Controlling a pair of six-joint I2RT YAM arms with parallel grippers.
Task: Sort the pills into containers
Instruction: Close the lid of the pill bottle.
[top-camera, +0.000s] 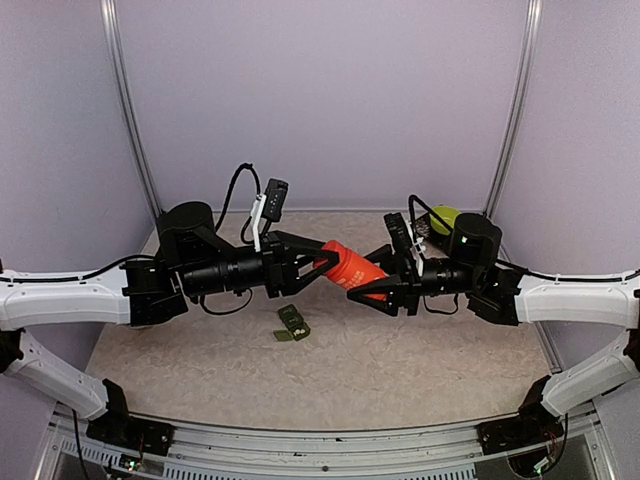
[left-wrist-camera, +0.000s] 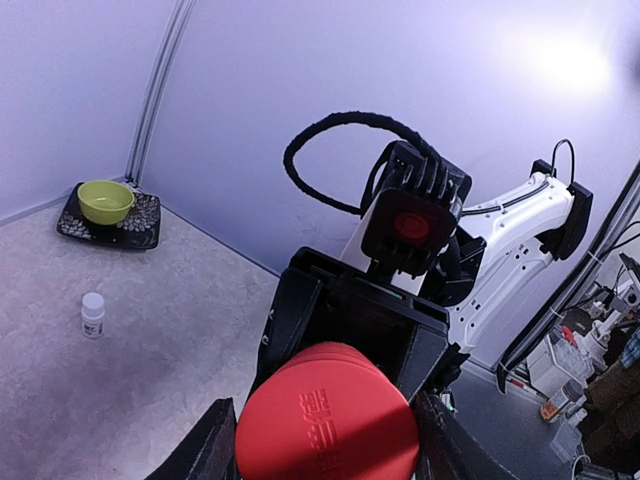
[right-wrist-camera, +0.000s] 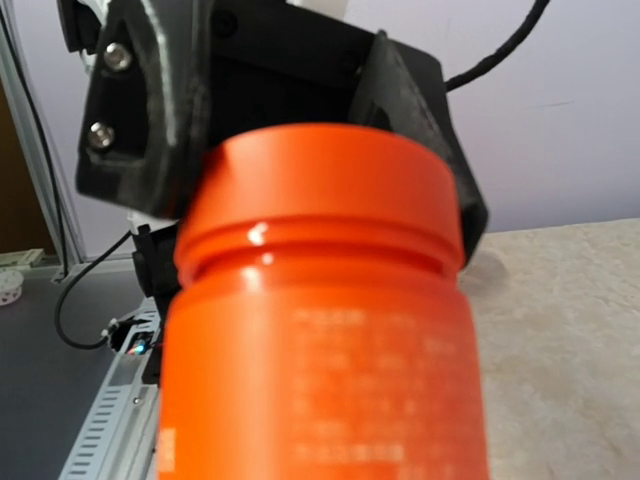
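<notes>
An orange pill bottle (top-camera: 350, 267) hangs tilted in the air between my two arms. My left gripper (top-camera: 316, 266) is shut on its cap end; in the left wrist view the round red-orange cap (left-wrist-camera: 325, 415) sits between my dark fingers (left-wrist-camera: 205, 452). My right gripper (top-camera: 382, 284) is shut on the bottle's body, which fills the right wrist view (right-wrist-camera: 320, 370) and hides that gripper's own fingers. The containers (top-camera: 292, 324), a small dark green strip, lie on the table below the bottle. Small white pills show in the strip.
A yellow-green bowl (left-wrist-camera: 106, 200) sits on a dark patterned tray (left-wrist-camera: 140, 222) in the far right corner, also seen behind the right arm (top-camera: 444, 218). A small white bottle (left-wrist-camera: 92, 314) stands on the table. Walls close the back and sides.
</notes>
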